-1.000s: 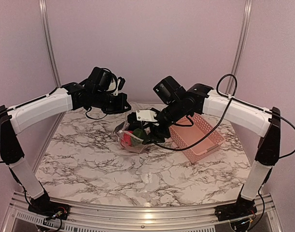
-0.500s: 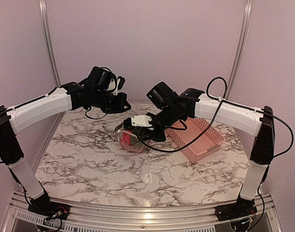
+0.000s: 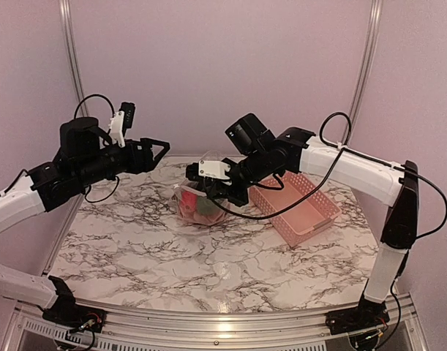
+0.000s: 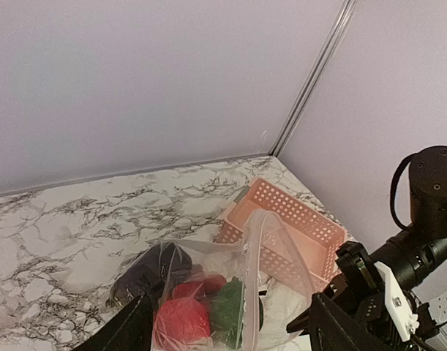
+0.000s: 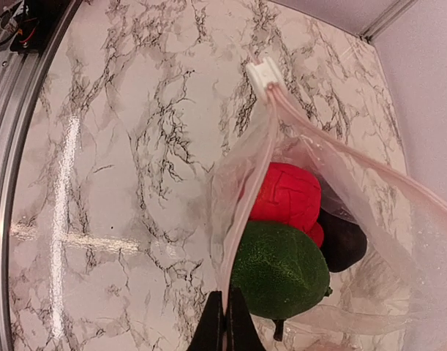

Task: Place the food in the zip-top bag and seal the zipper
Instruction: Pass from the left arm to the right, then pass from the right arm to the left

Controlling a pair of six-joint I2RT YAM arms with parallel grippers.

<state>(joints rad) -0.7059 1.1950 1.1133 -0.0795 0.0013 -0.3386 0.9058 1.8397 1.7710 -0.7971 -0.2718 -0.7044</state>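
Note:
The zip-top bag (image 3: 196, 207) stands on the marble table with its mouth up and open. The food shows through the plastic: a red piece (image 5: 285, 194), a green vegetable (image 5: 280, 270) and a dark eggplant (image 5: 343, 243). My right gripper (image 5: 224, 322) is shut on the zipper (image 5: 251, 175) at the bag's near edge, and it also shows from above (image 3: 207, 191). My left gripper (image 3: 159, 150) is open and hangs apart from the bag, up and to the left. From the left wrist, the bag (image 4: 208, 292) lies below the spread fingers (image 4: 128, 329).
A pink slatted basket (image 3: 300, 205) sits just right of the bag, under the right arm; I see nothing in it. Pale walls close the table at the back and sides. An aluminium rail runs along the near edge.
My left gripper has opened, let go of the bag and drawn back to the left. My right gripper has moved left and shut on the zipper strip.

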